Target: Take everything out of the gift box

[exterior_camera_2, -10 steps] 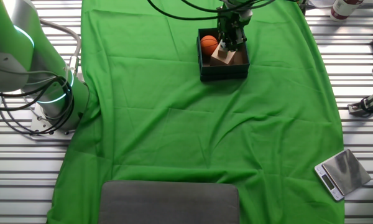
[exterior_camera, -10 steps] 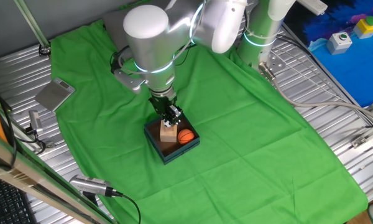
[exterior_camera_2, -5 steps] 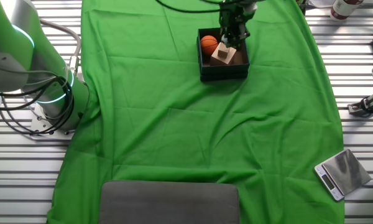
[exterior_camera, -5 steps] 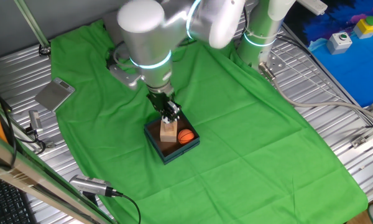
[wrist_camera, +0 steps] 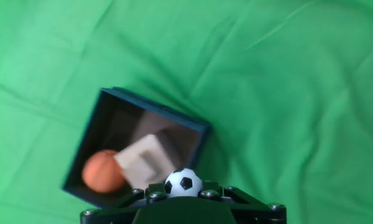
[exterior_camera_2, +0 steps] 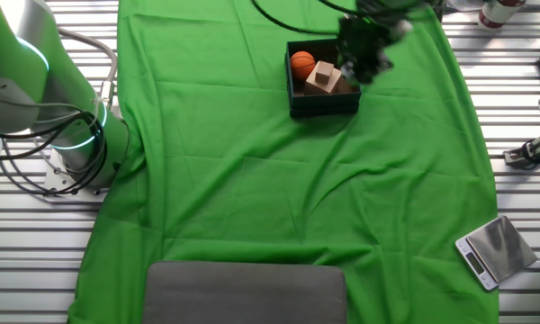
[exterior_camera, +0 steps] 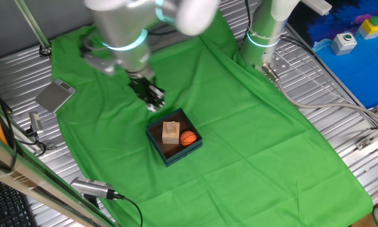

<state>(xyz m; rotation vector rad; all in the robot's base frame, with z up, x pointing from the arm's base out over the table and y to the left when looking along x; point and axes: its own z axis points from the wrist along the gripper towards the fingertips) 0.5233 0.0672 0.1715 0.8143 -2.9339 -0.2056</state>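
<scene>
The gift box [exterior_camera: 157,140] [exterior_camera_2: 322,102] [wrist_camera: 93,140], dark teal with a brown inside, sits on the green cloth. Inside it lie a tan wooden block [exterior_camera: 171,131] [exterior_camera_2: 321,76] [wrist_camera: 144,160] and an orange basketball [exterior_camera: 188,138] [exterior_camera_2: 302,62] [wrist_camera: 101,172]. My gripper [exterior_camera: 152,98] [exterior_camera_2: 363,61] [wrist_camera: 183,184] is raised above the cloth just beside the box, outside its wall. It is shut on the tiny black-and-white soccer ball [wrist_camera: 183,183], which shows clearly only in the hand view.
The green cloth [exterior_camera: 252,126] covers the metal table. A small scale [exterior_camera: 55,96] [exterior_camera_2: 495,250] lies partly on the cloth. A grey plate [exterior_camera_2: 245,292] sits at the cloth's edge. A second arm's base [exterior_camera: 264,34] [exterior_camera_2: 63,135] stands at the table's side.
My gripper has lifted out of the box and swung sideways past its wall, carrying the soccer ball. The block and basketball stay in the box.
</scene>
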